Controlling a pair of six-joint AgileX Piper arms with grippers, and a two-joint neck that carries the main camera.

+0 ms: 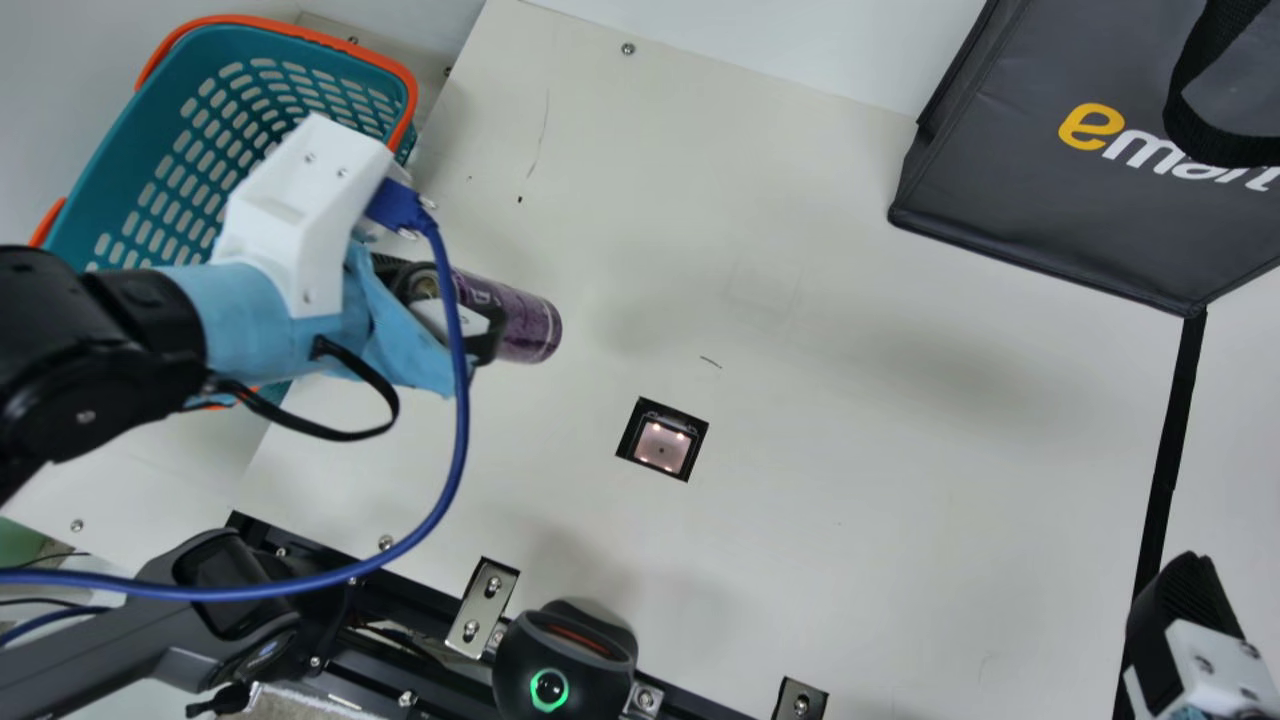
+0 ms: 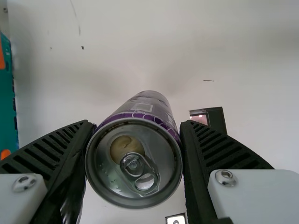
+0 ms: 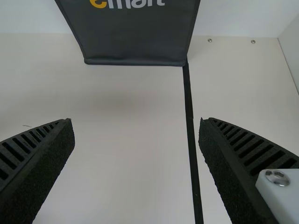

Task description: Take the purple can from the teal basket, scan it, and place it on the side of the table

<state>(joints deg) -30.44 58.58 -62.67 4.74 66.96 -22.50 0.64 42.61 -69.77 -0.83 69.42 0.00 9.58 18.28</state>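
In the main view my left gripper point(image 1: 450, 310) is at the table's left part, to the right of the teal basket point(image 1: 130, 165), with the purple can point(image 1: 530, 325) sticking out beyond its fingers. The left wrist view has the purple can point(image 2: 152, 105) held between both ribbed fingers of the left gripper point(image 2: 135, 144), its tab end facing the camera. At the main view's lower right corner is my right gripper point(image 1: 1180, 590). Seen from its own wrist, the right gripper point(image 3: 135, 130) has its fingers wide apart with bare table between them.
A square scanner window point(image 1: 662, 445) is set in the table, right of the can. A black scanner point(image 1: 565, 660) stands at the near edge. The dark bag point(image 1: 1040, 190) is at the far right. A black strip point(image 1: 1170, 450) runs down the right part.
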